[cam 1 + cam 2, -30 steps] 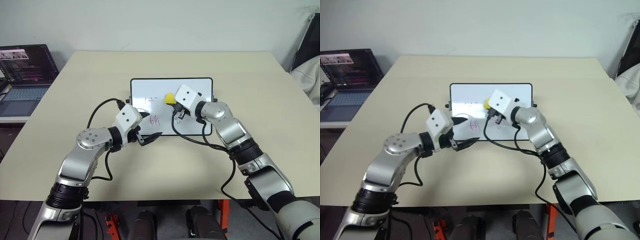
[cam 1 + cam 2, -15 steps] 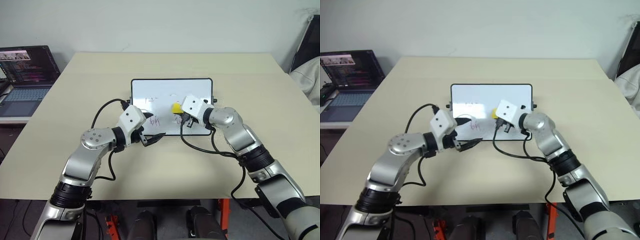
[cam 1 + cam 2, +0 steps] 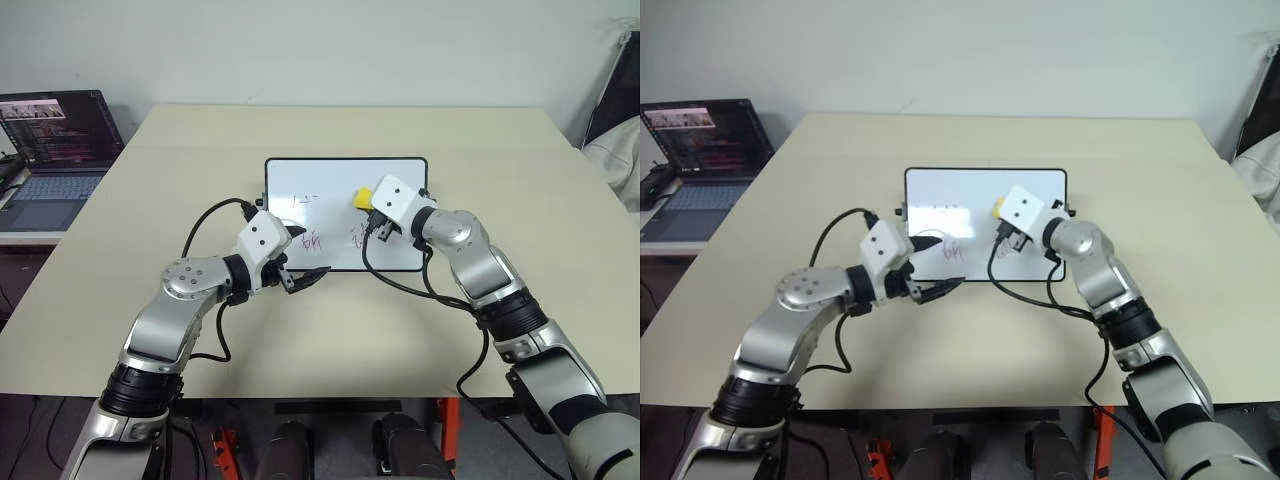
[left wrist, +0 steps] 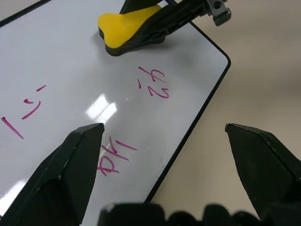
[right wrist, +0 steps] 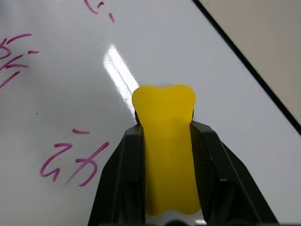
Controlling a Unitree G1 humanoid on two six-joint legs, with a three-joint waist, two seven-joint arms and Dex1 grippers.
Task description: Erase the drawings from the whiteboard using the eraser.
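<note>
Nothing legible; the drawings [image 4: 153,84] on the whiteboard [image 3: 335,180] are pink marker scribbles that resemble characters but cannot be read as any letter or number; the laptop [image 3: 55,125] screen at far left shows lines of text too small to read.

Beige table [image 3: 560,200] — open laptop [image 3: 55,140] beside it.

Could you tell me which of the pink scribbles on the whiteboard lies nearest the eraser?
The scribble in the lower row toward the board's right end; it lies just beside the eraser, while the others sit farther left.
</note>
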